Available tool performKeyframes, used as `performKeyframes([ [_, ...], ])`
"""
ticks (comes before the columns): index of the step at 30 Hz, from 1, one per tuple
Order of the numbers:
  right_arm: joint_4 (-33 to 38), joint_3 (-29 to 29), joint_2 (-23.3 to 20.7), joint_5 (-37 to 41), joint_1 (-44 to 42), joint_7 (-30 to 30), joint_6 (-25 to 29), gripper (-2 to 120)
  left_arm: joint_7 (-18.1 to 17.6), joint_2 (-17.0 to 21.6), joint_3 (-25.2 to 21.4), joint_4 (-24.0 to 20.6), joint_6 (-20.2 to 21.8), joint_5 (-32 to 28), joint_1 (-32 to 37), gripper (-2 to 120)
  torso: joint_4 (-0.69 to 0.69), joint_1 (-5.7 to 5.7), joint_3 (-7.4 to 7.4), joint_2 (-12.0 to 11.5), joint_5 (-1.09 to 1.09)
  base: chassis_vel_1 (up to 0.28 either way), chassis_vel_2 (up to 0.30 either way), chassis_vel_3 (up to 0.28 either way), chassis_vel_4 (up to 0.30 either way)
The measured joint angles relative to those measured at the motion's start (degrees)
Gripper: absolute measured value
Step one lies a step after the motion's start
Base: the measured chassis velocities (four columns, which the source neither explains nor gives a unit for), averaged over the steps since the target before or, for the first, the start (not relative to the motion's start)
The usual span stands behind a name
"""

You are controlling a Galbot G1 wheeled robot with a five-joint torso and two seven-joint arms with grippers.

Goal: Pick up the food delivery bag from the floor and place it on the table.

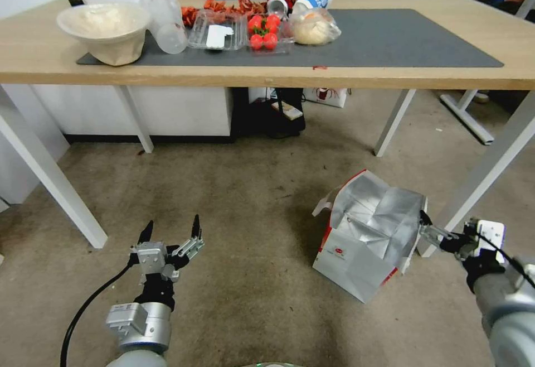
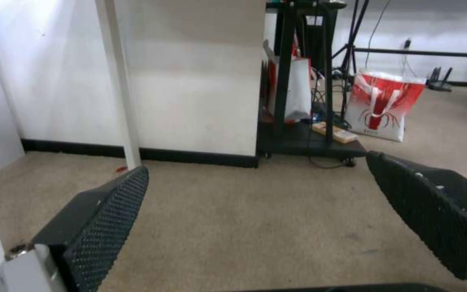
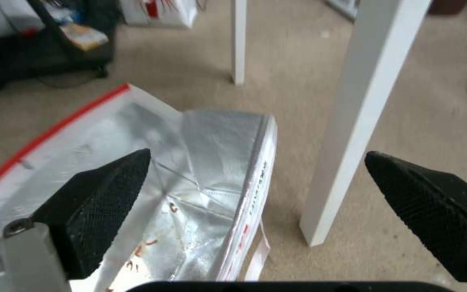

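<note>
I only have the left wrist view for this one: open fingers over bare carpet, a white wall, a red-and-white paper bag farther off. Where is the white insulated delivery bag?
Observer: The white boxy food delivery bag with red trim stands open on the floor to the robot's right, beside a white table leg.
Operator: Is the right gripper on it?
Observer: The right gripper is open, one of its fingers over the foil lining, the other outside the bag's wall; nothing gripped.
Operator: Room on the table?
Observer: On the light-wood table, food containers crowd the dark grey mat's left part; its right part is bare.
</note>
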Motion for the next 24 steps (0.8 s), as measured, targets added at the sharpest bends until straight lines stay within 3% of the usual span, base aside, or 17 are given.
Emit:
performKeyframes([
  [11, -11.57, -9.63, -6.94, 10.08, 12.08, 7.22, -6.6, 100, -0.47, -1.0, -0.07, 0.67, 0.29, 0.48, -0.11, 100, -0.01, 0.01, 0.01, 0.03, -0.02, 0.0, 0.0, 0.0, 0.0],
  [24, -22.04, -20.98, -7.83, 14.07, 23.3, 13.14, -11.74, 100, -0.73, -1.92, -0.38, 1.38, 0.42, 0.83, -0.36, 100, 0.0, 0.0, 0.01, 0.04, -0.03, 0.0, 0.0, 0.0, 0.0],
])
